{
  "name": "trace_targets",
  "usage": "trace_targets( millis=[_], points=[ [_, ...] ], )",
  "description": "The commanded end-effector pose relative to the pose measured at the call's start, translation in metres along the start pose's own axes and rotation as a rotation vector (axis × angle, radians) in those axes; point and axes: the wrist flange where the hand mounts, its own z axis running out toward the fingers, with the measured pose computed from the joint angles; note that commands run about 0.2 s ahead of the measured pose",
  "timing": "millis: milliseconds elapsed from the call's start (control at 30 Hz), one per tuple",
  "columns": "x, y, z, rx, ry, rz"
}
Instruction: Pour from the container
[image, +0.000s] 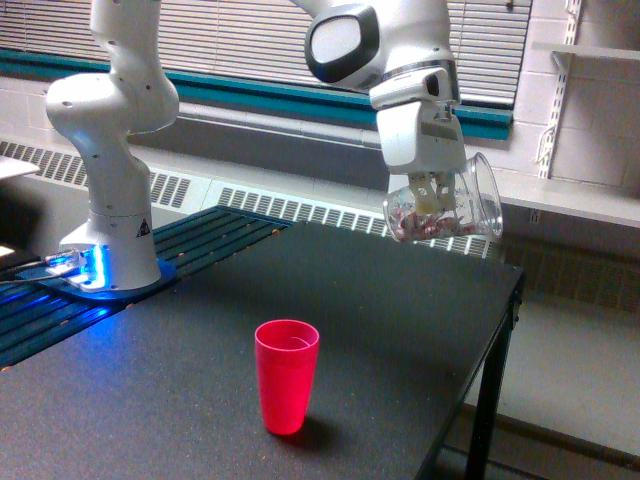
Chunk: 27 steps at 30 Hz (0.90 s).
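Claw (432, 192) clamped on tilted clear flared plastic container (455, 210), pinkish bits inside, above matte black table (400, 300), glossy red cup (286, 375).

Even, fairly dim indoor light fills the exterior view, with no hard beams. The black table (380, 300) takes a soft, pale sheen across its middle and far side, grainy with noise. The red cup (287, 376) throws only a small, faint shadow at its foot, toward the exterior view's right. A bright blue glow burns at the arm's base (95, 268), blown out almost to white and spilling along the table's dark slats. The white arm (120, 100) shows smooth shading, no harsh glare. Small highlights glint on the clear cup (450, 205). Edges look slightly soft throughout; the picture is low in resolution.
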Motion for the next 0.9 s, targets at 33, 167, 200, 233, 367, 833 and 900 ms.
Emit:
trace_targets(
  millis=[33, 167, 200, 233, 367, 833, 900],
  points=[
    [-0.013, 0.005, 0.025, -0.039, -0.031, -0.011],
    [-0.013, 0.005, 0.026, -0.044, -0.017, -0.011],
    [-0.014, 0.005, 0.027, -0.045, -0.013, -0.012],
    [-0.014, 0.006, 0.027, -0.048, -0.009, -0.013],
    [-0.016, 0.008, 0.029, -0.053, -0.003, -0.013],
    [-0.028, 0.027, 0.036, -0.121, 0.026, 0.021],
    [-0.026, 0.037, 0.038, -0.124, 0.026, 0.031]
  ],
)
